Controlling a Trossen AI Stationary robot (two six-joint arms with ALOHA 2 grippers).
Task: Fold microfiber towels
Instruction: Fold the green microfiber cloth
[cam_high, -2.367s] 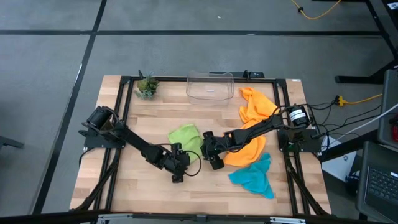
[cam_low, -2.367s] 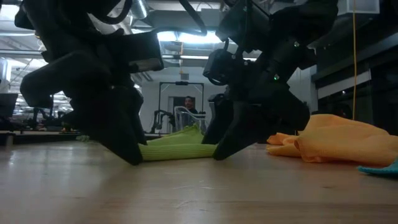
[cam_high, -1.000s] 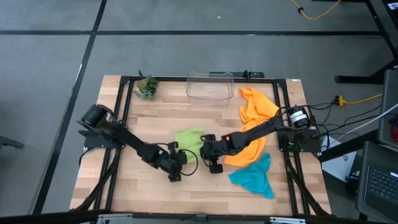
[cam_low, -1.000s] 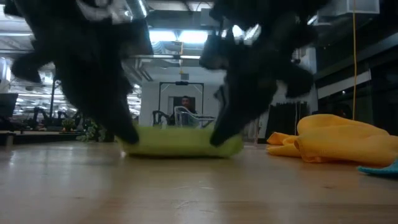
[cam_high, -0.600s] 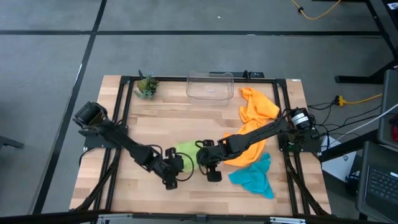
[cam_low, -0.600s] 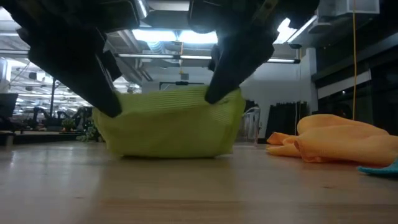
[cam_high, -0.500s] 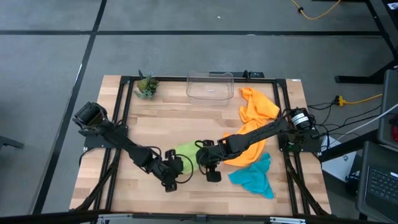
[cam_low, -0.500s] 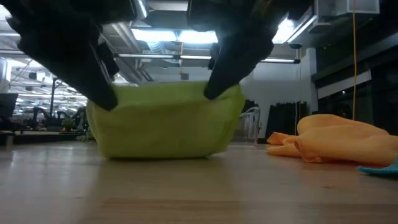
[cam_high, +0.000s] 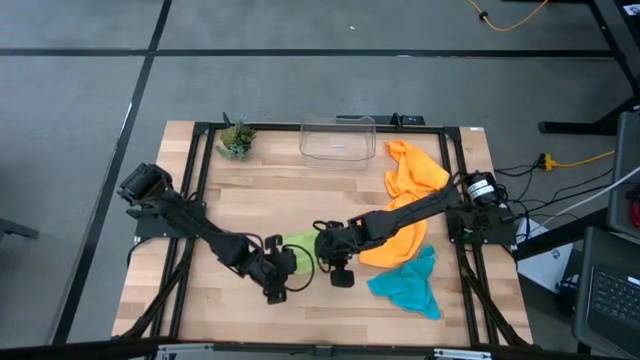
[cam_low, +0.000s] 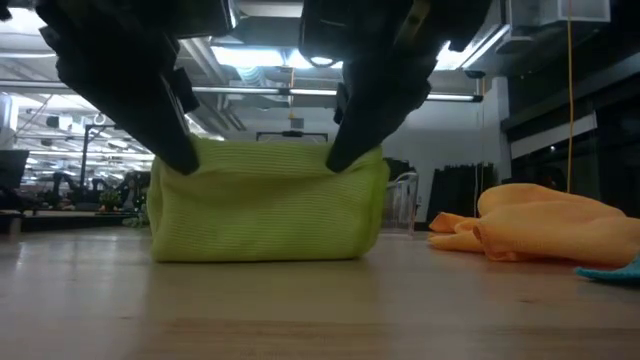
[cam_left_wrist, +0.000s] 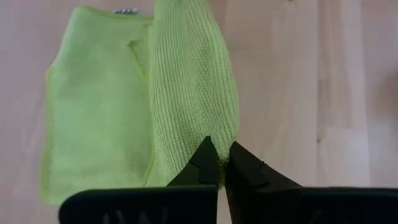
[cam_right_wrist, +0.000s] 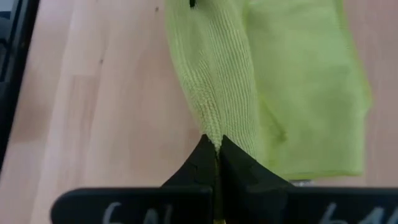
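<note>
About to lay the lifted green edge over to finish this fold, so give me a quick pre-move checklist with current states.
1. Left gripper shut on the lime green towel: ok.
2. Right gripper shut on the same towel's edge: ok.
3. Both held corners at about the same height in the low view: ok.
4. Towel's lower part resting on the table: ok.
5. Orange towel and teal towel lying apart from the green one: ok.
6. Edges will line up after the fold: cannot tell.

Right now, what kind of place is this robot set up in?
Probably a robotics lab or workshop, not a home. The wooden table stands on a smooth grey floor, cables trail beside it, and the low view shows strip ceiling lights over a big open workspace.
</note>
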